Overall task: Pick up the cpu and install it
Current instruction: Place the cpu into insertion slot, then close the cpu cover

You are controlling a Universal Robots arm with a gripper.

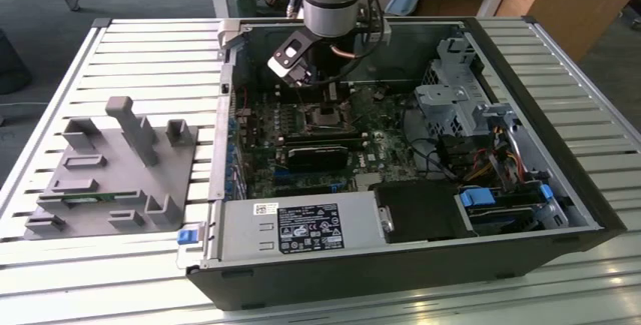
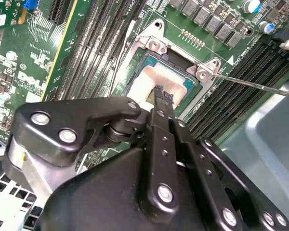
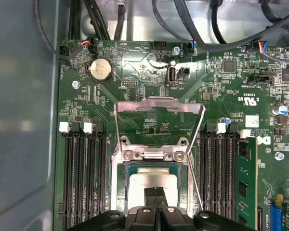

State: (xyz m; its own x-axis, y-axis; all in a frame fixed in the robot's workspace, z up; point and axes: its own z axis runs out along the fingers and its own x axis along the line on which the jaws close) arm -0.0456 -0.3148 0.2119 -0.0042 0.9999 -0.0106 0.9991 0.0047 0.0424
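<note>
Cpu lies flat in the motherboard socket, silver top up. The hinged load plate stands raised. Gripper is directly over the cpu, fingers pressed together and grasping nothing. The tips seem to touch the top, hard to confirm. Socket sits toward the far side of the open computer case.

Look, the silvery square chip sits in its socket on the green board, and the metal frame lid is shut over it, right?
Not quite. The silvery square chip does sit in its socket on the green board, but the metal frame lid stands flipped open; the first wrist view shows it.
</note>
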